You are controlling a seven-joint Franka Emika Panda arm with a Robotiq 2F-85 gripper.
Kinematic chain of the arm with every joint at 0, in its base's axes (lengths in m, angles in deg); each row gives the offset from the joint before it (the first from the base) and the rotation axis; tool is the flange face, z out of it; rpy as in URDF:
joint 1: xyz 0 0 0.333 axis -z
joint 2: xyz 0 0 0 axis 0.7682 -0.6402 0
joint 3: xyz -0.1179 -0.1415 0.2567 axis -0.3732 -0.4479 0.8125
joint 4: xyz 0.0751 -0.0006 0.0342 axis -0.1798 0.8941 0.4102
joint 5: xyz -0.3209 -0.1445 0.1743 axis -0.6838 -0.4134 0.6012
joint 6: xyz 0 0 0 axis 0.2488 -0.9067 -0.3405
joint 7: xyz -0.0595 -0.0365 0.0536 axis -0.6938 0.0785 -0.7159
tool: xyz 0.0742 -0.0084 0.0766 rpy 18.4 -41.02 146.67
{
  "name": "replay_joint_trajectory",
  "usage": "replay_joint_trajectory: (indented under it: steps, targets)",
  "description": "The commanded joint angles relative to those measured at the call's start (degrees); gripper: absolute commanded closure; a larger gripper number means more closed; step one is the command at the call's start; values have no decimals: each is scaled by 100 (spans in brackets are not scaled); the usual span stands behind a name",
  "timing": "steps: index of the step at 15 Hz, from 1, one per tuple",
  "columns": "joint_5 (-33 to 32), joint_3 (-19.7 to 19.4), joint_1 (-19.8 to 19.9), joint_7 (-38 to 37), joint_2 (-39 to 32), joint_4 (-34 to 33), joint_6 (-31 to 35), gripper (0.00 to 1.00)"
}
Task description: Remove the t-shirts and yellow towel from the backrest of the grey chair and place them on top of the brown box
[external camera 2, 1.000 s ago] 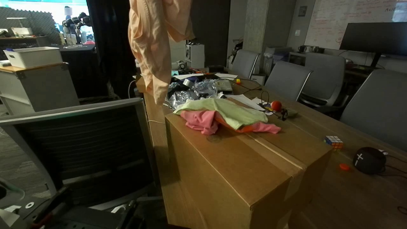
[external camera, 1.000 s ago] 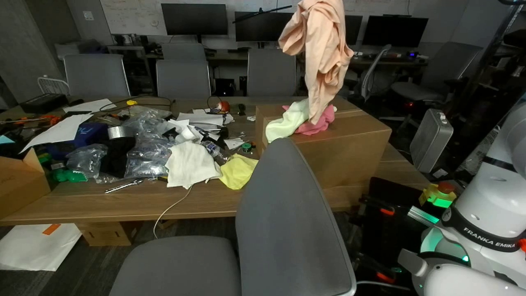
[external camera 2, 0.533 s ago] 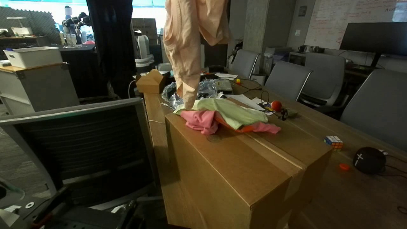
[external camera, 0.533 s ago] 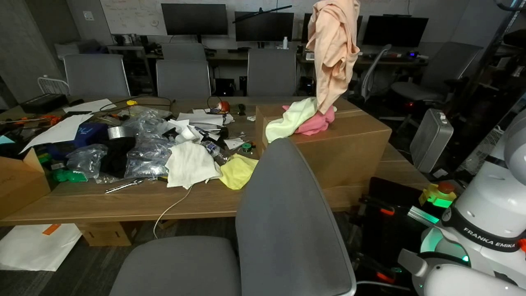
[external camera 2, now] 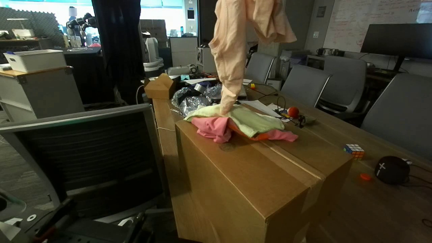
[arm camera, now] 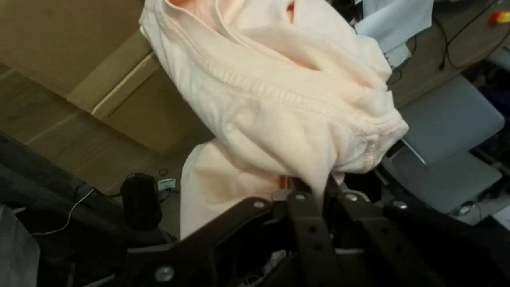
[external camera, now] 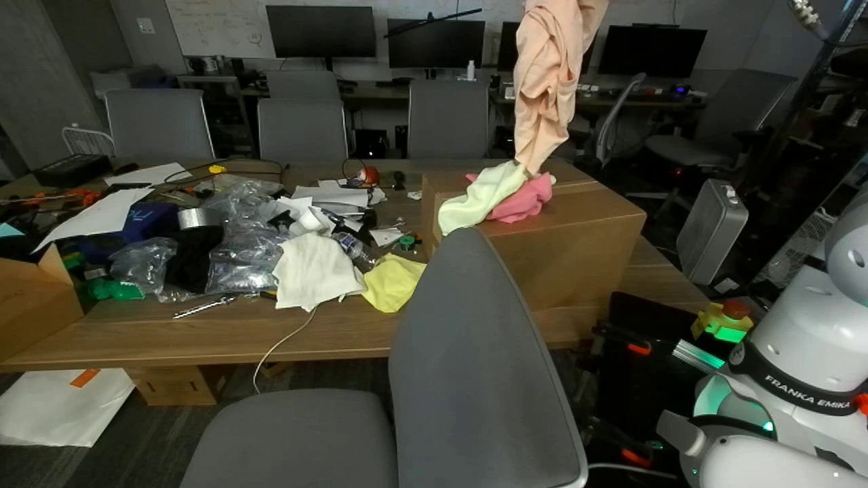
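In an exterior view: one peach t-shirt, soft matte cloth, hanging as a long twisted column of deep folds, its upper end beyond the top edge. One yellow towel, pale yellow-green, dull-surfaced, lying on top of the brown box. One pink t-shirt, bunched into a rounded lump beside and partly beneath the towel. The box: plain cardboard, rectangular, flat-topped, standing on a wood-grain table. One grey chair, its tall smooth backrest narrowing to a rounded top that overlaps the box from this side. Also on the table: crinkled clear plastic bags, a rumpled white cloth, a brighter yellow rag.

In an exterior view: the towel spread as a wavy sheet over the pink t-shirt, which bulges out in gathered folds. The peach tip tapers down onto the towel; the two touch. Farther along the table, a checkered puzzle cube and a squat, rounded black speaker.

In the wrist view: one black gripper, hard links with round bolt heads, pinching a narrow fold of the peach t-shirt; beyond it, puckered cloth crossed by a ribbed seam.
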Motion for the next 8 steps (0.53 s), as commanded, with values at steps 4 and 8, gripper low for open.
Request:
replay_joint_trajectory:
  steps: [4, 8]
  targets:
    - [-1798, 344, 678, -2028, -231, 126, 641, 64]
    - [-2439, 318, 483, -2582, -280, 138, 82, 43]
